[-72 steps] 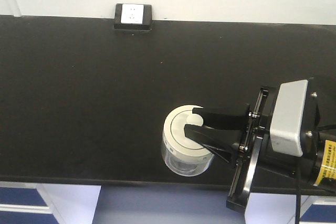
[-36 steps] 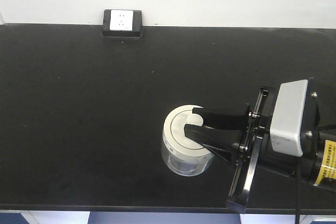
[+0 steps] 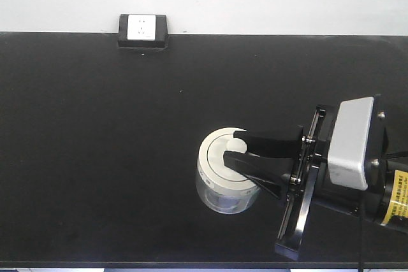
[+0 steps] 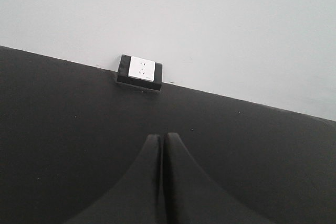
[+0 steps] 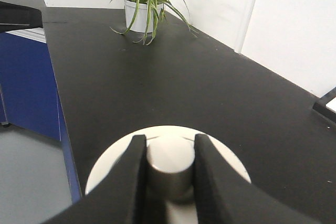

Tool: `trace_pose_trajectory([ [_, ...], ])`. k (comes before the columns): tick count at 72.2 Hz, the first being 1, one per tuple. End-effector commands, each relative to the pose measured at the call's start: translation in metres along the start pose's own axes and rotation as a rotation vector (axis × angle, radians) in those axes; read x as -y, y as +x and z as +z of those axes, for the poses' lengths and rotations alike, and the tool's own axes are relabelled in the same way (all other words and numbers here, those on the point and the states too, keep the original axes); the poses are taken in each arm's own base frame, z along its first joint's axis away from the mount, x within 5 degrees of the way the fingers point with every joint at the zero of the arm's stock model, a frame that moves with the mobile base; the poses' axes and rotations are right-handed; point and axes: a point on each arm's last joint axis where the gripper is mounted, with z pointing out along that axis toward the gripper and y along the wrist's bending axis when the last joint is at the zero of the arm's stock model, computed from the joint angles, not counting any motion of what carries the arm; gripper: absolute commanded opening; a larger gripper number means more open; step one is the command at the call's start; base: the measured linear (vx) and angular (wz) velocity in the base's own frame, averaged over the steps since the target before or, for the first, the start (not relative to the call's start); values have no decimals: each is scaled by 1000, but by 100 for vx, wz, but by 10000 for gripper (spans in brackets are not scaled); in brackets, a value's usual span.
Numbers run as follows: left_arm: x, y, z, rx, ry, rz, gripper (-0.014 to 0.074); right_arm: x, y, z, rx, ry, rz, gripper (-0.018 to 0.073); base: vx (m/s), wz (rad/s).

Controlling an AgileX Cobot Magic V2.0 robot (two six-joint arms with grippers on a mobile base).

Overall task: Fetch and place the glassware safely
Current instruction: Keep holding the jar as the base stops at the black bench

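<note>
While the jar [image 3: 224, 170] is gripped by the knob [image 5: 168, 163] of its lid, with the two fingers of the right gripper [image 3: 234, 147] closed tight against that knob, the scene around it is seen to have shifted. Over the last second the socket [image 3: 142, 30] on the back wall has slid leftwards in the front view. The front edge of the counter [image 3: 95, 157], which lay just below the jar then, is now almost lost at the bottom of the picture. Jar and gripper are unchanged against each other.

From this it is judged that the whole robot has been driven forward. The jar is thus brought in over the counter, to the right of the socket and well in front of it. Whether the glass is resting on the top or hanging just above it cannot be told.

The left gripper [image 4: 163, 153] is pointed towards the socket, its fingers pressed together with nothing between them.

A set-down now looks safer, though the load is borne by the lid alone.
</note>
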Motion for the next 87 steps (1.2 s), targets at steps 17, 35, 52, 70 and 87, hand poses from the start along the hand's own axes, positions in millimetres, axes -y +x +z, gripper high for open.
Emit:
trace_pose_trajectory([
  [17, 5, -14, -1, 89, 27, -17, -7, 0, -19, -3, 103, -5, 7, -3, 3, -2],
  [35, 5, -14, -1, 89, 27, -17, -7, 0, -19, -3, 103, -5, 7, -3, 4, -2],
  [52, 5, -14, -1, 89, 27, -17, -7, 0, -19, -3, 103, -5, 7, -3, 3, -1],
  [70, 5, -14, -1, 89, 27, -17, -7, 0, -19, -3, 103, -5, 7, -3, 1, 0],
  [87, 5, -14, -1, 89, 27, -17, -7, 0, -19, -3, 103, -5, 7, -3, 0, 0],
])
